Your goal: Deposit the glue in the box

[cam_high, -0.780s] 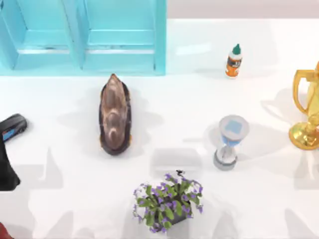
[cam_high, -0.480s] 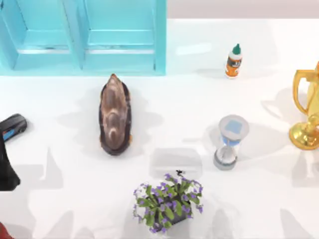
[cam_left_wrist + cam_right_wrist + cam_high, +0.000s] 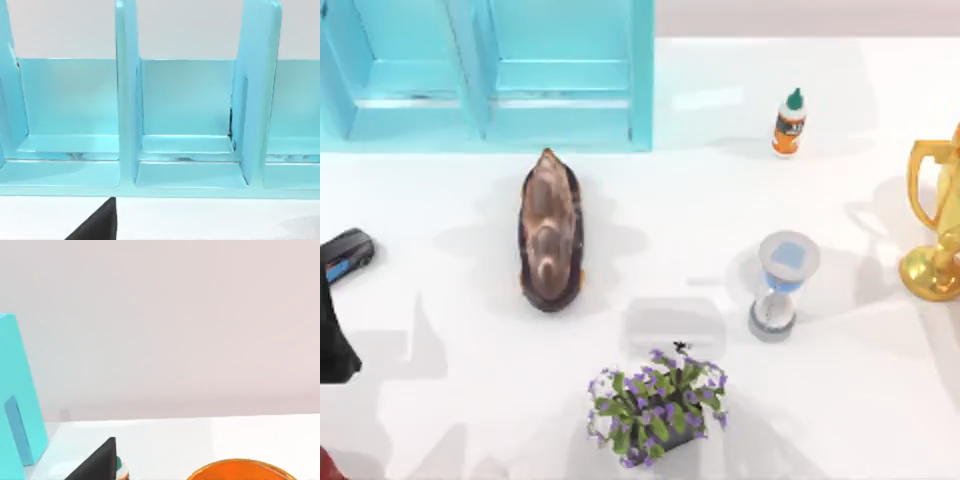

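Almost nothing on the counter (image 3: 840, 400) has moved over the last moment: the glue (image 3: 788, 123) stands where it stood, and only the soft shadows along the right edge have shifted a little, which suggests the right arm is starting to move. The task has therefore barely begun, with the bottle not yet grasped.

The glue is a small white squeeze bottle with an orange label and a pointed green cap, upright, well beyond the hourglass (image 3: 780, 285) and to the right of the box (image 3: 642, 90). The box is a turquoise unit with open compartments.

The left arm (image 3: 335, 335) sits parked far left of the hourglass. Whether either gripper is spread or pressed together cannot be told.
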Robot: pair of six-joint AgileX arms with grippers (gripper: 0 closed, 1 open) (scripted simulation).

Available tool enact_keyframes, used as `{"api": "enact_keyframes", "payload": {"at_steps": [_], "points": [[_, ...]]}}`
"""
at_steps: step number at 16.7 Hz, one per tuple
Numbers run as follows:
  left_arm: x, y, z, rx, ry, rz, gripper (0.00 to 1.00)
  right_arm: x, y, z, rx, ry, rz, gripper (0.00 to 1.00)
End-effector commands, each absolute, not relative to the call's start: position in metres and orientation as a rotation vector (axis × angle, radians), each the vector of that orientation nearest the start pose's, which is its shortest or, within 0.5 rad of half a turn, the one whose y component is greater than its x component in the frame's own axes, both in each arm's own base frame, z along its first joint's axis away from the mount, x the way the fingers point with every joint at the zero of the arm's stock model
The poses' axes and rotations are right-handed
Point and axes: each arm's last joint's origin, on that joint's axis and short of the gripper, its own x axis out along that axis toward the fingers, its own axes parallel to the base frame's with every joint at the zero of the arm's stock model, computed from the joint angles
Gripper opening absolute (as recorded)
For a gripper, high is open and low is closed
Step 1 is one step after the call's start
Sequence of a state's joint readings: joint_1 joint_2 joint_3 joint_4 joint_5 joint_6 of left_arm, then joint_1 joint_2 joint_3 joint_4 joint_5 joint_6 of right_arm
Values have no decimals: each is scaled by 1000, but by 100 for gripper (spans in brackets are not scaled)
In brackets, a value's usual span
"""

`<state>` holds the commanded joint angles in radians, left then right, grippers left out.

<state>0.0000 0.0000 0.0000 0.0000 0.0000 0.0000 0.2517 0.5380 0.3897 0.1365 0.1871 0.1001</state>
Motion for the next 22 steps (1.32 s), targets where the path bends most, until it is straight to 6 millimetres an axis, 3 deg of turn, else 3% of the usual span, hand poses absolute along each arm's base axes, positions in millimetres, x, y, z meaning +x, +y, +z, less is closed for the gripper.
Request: {"api": "enact_keyframes", "payload": {"at_steps": [3, 6, 9, 12, 15, 17, 19, 22], "points": [[106, -1, 160, 0, 0, 0, 100, 189, 59, 289, 114, 38, 92, 100], [106, -1, 160, 0, 0, 0, 100, 246, 95, 293, 119, 98, 98, 100], [106, -1, 160, 0, 0, 0, 100, 304, 132, 262, 101, 188, 83, 100], [106, -1, 160, 0, 0, 0, 100, 346, 160, 206, 65, 297, 58, 100], [106, -1, 160, 0, 0, 0, 100, 363, 170, 145, 22, 409, 23, 100], [106, -1, 160, 0, 0, 0, 100, 365, 170, 116, -3, 468, -2, 100], [106, -1, 160, 0, 0, 0, 100, 364, 169, 101, -16, 499, -15, 100], [106, -1, 160, 0, 0, 0, 100, 364, 169, 101, -17, 500, -15, 100]]}}
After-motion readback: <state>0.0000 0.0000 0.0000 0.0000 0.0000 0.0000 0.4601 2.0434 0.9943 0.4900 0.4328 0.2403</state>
